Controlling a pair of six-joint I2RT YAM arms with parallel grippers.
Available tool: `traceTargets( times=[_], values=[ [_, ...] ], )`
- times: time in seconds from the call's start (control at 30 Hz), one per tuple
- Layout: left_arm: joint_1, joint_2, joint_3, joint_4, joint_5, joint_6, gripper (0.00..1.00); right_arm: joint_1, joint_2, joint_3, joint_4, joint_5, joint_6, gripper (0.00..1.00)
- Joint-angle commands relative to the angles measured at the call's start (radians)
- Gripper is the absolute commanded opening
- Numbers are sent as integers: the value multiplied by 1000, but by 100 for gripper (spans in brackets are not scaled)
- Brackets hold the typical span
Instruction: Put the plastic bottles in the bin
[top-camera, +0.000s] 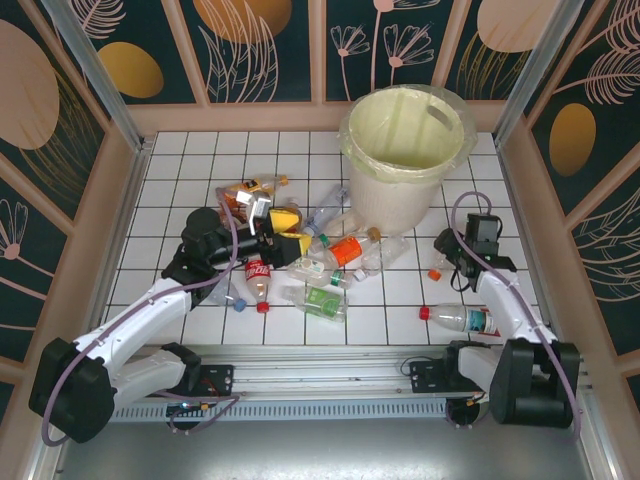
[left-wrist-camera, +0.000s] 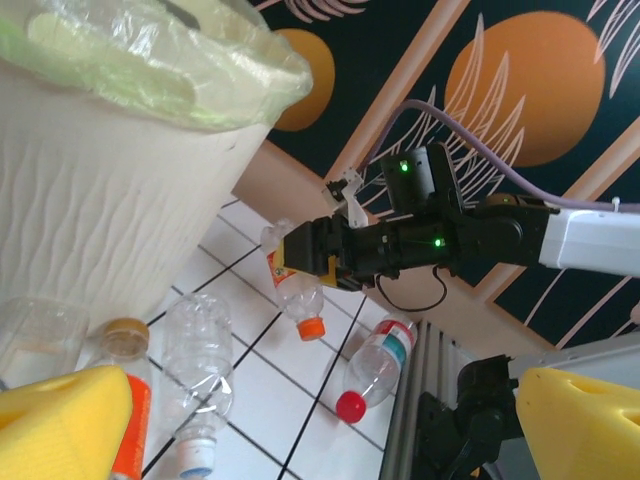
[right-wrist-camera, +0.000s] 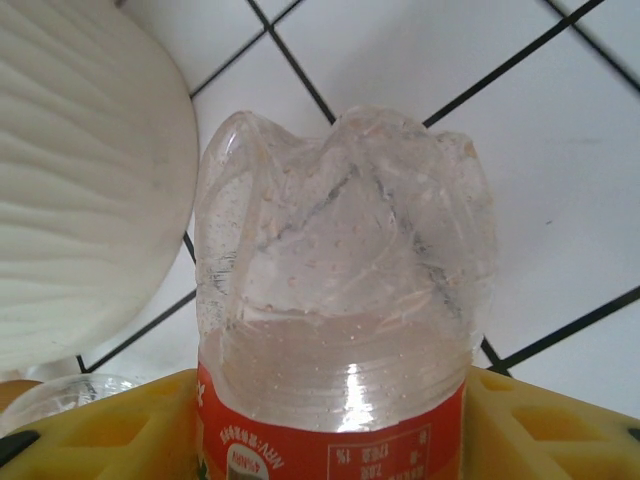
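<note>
The cream bin (top-camera: 405, 150) with its yellowish bag stands at the back right, and its wall (left-wrist-camera: 90, 200) rises at the left in the left wrist view. Several plastic bottles lie in a heap left of it, among them a Coca-Cola one (top-camera: 258, 280) and a green-labelled one (top-camera: 325, 298). My left gripper (top-camera: 290, 230) hangs open over the heap with nothing between its yellow pads (left-wrist-camera: 60, 420). My right gripper (top-camera: 447, 255) is closing on an orange-capped bottle (left-wrist-camera: 300, 290) with a red label (right-wrist-camera: 340, 300), right of the bin, cap pointing down.
A red-capped bottle (top-camera: 462, 318) lies alone near the front right, close to the right arm's base. A clear white-capped bottle (left-wrist-camera: 195, 370) lies by the bin's foot. Wooden walls fence in the tiled floor.
</note>
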Motion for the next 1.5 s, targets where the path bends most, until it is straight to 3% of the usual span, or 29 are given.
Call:
traceTargets(
  times=[0.0, 0.27, 0.43, 0.6, 0.77, 1.0, 1.17, 1.47],
  values=[
    [-6, -32, -17, 157, 36, -75, 99, -10, -92, 62, -74, 79, 15, 59],
    [-6, -73, -3, 159, 16, -59, 99, -9, -205, 244, -101, 184, -39, 56],
    [-6, -72, 36, 139, 48, -43, 99, 11, -187, 369, -73, 190, -96, 56],
    [-6, -82, 73, 92, 42, -22, 99, 97, -127, 508, -11, 211, -177, 57],
    [-6, -97, 88, 74, 0, -17, 99, 205, -13, 674, 40, 206, -268, 57],
    [-6, -108, 109, 27, -99, -22, 99, 259, 209, 911, 31, 46, -353, 58],
    [-6, -109, 111, -22, -160, -21, 99, 266, 410, 1127, -104, -51, -395, 58],
    [-6, -108, 134, -127, -203, 9, 99, 266, 674, 1385, -363, -87, -395, 58]
  ],
)
